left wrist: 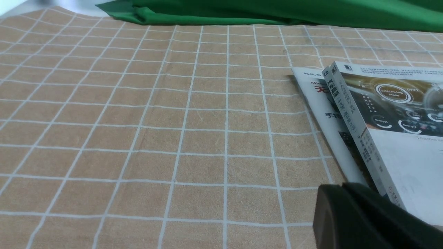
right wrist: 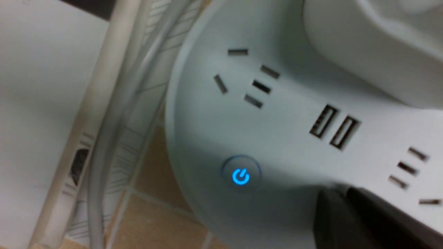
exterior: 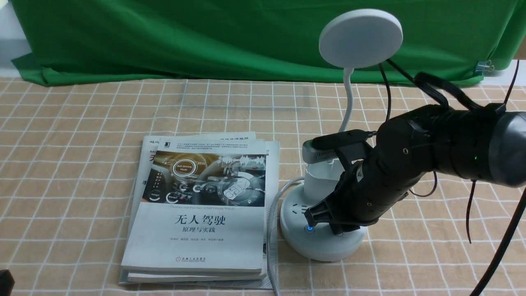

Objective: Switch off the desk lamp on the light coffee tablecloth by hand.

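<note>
The white desk lamp stands right of centre on the light coffee tablecloth point(exterior: 74, 156), with its disc head point(exterior: 361, 38) raised on a thin neck above the round socket base point(exterior: 318, 244). A blue power button point(exterior: 309, 228) point(right wrist: 241, 176) glows on that base. My right gripper point(exterior: 335, 230) point(right wrist: 341, 192), the hand, points down onto the base beside this button, shut on nothing. Its fingertips sit at the base's surface, a short way from the blue symbol. My left gripper point(left wrist: 341, 186) is shut and empty, well above the cloth at the front left, away from the books.
A stack of books point(exterior: 201, 205) point(left wrist: 380, 121) lies just left of the lamp. The lamp's white cable point(exterior: 273, 213) runs between them. A green backdrop cloth point(exterior: 205, 37) hangs along the far edge. Socket slots and two USB ports point(right wrist: 334, 126) mark the base.
</note>
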Action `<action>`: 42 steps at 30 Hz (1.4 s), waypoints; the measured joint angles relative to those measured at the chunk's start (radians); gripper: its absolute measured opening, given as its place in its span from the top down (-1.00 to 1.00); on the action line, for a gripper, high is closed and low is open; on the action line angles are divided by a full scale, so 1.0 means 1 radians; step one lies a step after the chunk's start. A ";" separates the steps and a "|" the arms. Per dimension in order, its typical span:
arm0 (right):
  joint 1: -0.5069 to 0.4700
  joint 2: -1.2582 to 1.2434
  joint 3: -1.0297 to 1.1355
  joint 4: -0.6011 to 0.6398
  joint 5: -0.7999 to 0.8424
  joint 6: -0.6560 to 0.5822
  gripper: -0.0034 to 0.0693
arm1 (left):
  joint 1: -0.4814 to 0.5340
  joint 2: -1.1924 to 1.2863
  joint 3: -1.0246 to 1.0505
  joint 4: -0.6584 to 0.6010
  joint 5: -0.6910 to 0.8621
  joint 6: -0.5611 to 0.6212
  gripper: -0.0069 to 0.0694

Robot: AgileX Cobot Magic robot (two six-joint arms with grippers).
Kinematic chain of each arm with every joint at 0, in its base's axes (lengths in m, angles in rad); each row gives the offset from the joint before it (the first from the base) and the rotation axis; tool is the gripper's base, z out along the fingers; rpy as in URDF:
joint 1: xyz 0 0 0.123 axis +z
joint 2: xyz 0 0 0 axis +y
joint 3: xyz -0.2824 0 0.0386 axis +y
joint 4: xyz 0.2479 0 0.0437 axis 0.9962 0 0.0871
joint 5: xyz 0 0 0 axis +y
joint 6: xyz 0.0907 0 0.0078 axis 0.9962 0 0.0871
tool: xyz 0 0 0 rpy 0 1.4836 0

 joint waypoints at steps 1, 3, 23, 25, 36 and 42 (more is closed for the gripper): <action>0.000 0.000 0.000 0.000 0.000 0.000 0.77 | 0.000 0.000 0.000 0.000 0.000 0.000 0.81; 0.000 -0.004 0.000 0.000 0.000 0.000 0.77 | 0.000 0.000 0.000 0.000 0.000 0.000 0.81; -0.002 -0.564 0.353 0.012 0.002 -0.019 0.77 | 0.000 0.000 0.000 0.000 0.000 0.000 0.81; -0.002 -0.638 0.393 0.012 0.020 -0.020 0.76 | 0.000 0.000 0.000 0.000 0.000 0.000 0.81; -0.002 -0.865 0.412 0.010 -0.010 -0.021 0.70 | 0.000 0.000 0.000 0.000 0.000 0.000 0.81; -0.030 -0.972 0.478 -0.030 -0.092 -0.044 0.79 | 0.000 0.000 0.000 0.000 0.000 0.000 0.81</action>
